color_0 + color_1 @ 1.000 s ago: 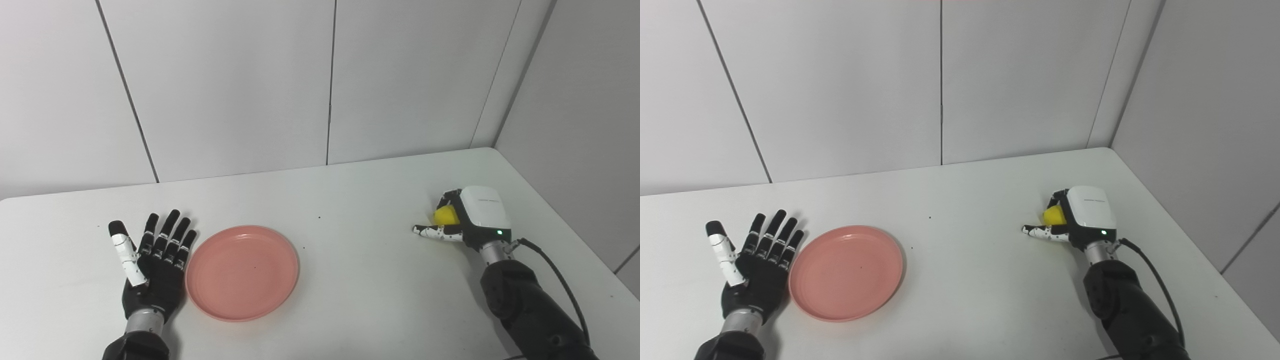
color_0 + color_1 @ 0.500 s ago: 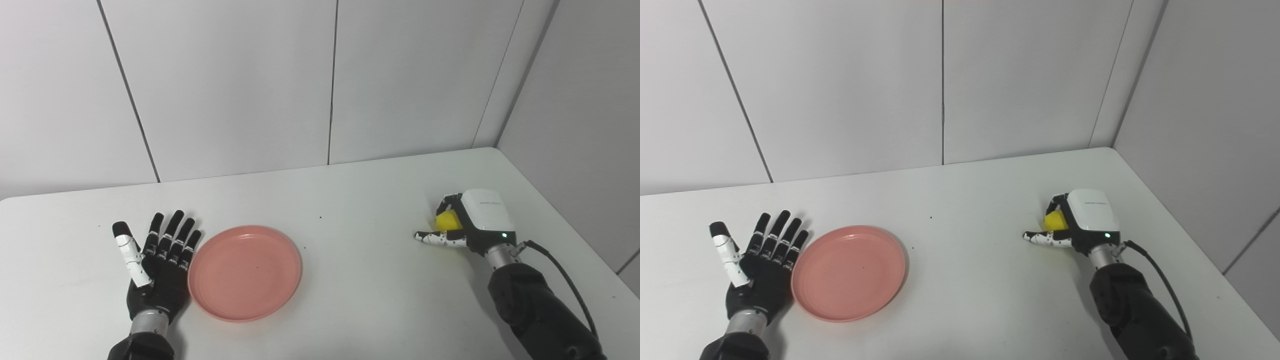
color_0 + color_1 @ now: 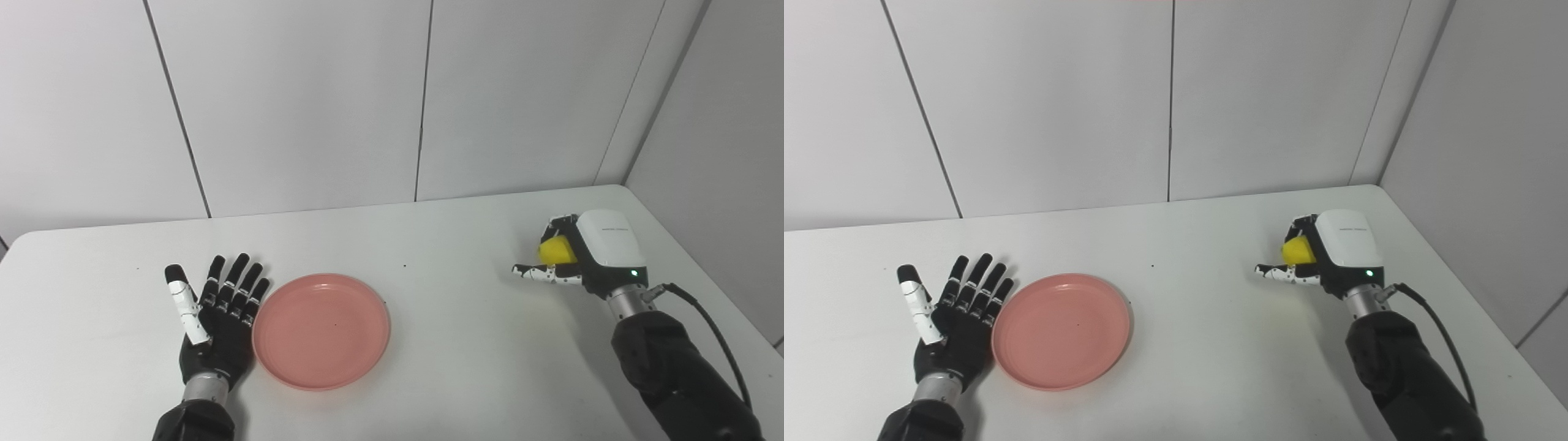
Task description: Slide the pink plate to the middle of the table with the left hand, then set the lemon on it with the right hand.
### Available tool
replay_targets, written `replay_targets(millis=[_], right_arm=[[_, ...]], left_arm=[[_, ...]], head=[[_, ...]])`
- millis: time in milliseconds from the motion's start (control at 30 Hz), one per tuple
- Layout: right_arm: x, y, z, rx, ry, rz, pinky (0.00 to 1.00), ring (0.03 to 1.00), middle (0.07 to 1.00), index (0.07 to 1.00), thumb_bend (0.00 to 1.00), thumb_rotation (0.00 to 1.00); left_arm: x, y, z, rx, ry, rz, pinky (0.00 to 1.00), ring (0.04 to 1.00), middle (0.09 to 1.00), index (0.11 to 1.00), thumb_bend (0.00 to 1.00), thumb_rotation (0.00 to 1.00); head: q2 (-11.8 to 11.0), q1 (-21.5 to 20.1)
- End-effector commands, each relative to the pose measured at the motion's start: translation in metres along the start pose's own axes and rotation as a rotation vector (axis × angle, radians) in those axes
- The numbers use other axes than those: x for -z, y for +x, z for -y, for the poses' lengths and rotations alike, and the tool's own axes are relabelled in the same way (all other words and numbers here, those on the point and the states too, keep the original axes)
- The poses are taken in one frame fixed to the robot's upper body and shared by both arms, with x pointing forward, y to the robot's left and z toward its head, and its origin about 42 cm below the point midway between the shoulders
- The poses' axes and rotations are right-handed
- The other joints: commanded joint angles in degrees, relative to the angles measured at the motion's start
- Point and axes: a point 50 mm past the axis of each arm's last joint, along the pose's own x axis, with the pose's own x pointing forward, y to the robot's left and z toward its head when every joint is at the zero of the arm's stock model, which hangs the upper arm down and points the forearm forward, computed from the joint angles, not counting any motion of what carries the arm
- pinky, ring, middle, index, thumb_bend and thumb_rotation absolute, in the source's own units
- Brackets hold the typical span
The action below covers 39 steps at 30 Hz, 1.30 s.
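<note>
Lab test cell: bare white table [image 3: 465, 343], plain panelled walls [image 3: 306, 98].

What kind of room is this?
Probably a robot test room: a bare white table in a corner of plain wall panels, with only a pink plate and a lemon.

You see a white table [image 3: 465, 343], rounded corners, the pink plate [image 3: 321, 331] lying flat on it, left of centre.

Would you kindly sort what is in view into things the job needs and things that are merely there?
Needed:
pink plate
lemon, held in the right hand
left hand, open beside the plate

Merely there:
table
wall panels
</note>
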Motion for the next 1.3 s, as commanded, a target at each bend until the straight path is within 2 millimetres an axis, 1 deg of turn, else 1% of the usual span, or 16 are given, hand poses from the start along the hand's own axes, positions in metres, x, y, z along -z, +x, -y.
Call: replay_targets(millis=[0,167,333,467,567,600,633,767,867,1133,1200,1267], right_arm=[[-0.010,0.020,0.034,0.095,-0.001,0.083,0.11,0.159,0.221,0.244,0.60,0.52],[-0.025,0.024,0.044,0.107,0.006,0.117,0.11,0.154,0.216,0.233,0.60,0.52],[-0.041,0.028,0.054,0.115,0.002,0.150,0.13,0.179,0.246,0.272,0.59,0.50],[-0.048,0.029,0.059,0.128,0.017,0.185,0.14,0.187,0.259,0.293,0.58,0.49],[-0.052,0.030,0.062,0.142,0.012,0.219,0.14,0.189,0.260,0.291,0.59,0.47],[-0.054,0.031,0.063,0.139,0.006,0.223,0.14,0.188,0.259,0.288,0.59,0.48],[-0.055,0.031,0.064,0.137,0.001,0.225,0.14,0.190,0.261,0.291,0.59,0.50],[-0.063,0.033,0.067,0.135,0.011,0.250,0.12,0.175,0.246,0.270,0.60,0.48],[-0.072,0.036,0.070,0.138,0.025,0.276,0.13,0.177,0.248,0.278,0.60,0.47],[-0.103,0.041,0.074,0.137,0.060,0.346,0.14,0.192,0.265,0.305,0.60,0.45],[-0.110,0.043,0.074,0.133,0.069,0.359,0.14,0.187,0.259,0.295,0.60,0.45],[-0.116,0.045,0.073,0.132,0.074,0.376,0.14,0.191,0.261,0.290,0.61,0.46]], left_arm=[[0.030,-0.012,-0.015,-0.121,-0.004,-0.103,0.90,0.870,0.867,0.963,0.88,0.86],[0.034,-0.014,-0.012,-0.117,-0.006,-0.103,0.91,0.880,0.874,0.975,0.86,0.87],[0.038,-0.014,-0.008,-0.127,-0.002,-0.102,0.90,0.873,0.870,0.969,0.86,0.88],[0.042,-0.014,-0.007,-0.133,-0.008,-0.101,0.87,0.853,0.854,0.955,0.86,0.87],[0.045,-0.014,-0.006,-0.123,-0.009,-0.101,0.87,0.851,0.857,0.954,0.87,0.85],[0.046,-0.014,-0.005,-0.119,-0.008,-0.100,0.88,0.855,0.860,0.962,0.87,0.86],[0.047,-0.014,-0.004,-0.116,-0.007,-0.100,0.89,0.860,0.864,0.970,0.88,0.86],[0.050,-0.013,-0.004,-0.105,-0.007,-0.095,0.91,0.872,0.880,0.990,0.88,0.86],[0.052,-0.012,-0.004,-0.113,0.014,-0.094,0.91,0.864,0.875,0.990,0.88,0.87],[0.056,-0.012,-0.003,-0.102,0.020,-0.093,0.90,0.862,0.867,0.996,0.85,0.88],[0.057,-0.012,-0.002,-0.101,0.020,-0.093,0.91,0.864,0.867,0.994,0.85,0.88],[0.059,-0.012,-0.002,-0.101,0.024,-0.094,0.90,0.863,0.863,0.991,0.86,0.88]], head=[[0.1,0.8],[-0.1,2.6],[-0.4,4.5],[-0.5,6.8],[-0.6,7.6],[-0.7,8.0],[-0.7,8.1],[-1.0,8.8],[-1.1,9.2],[-1.5,10.2],[-1.6,10.3],[-1.7,10.5]])
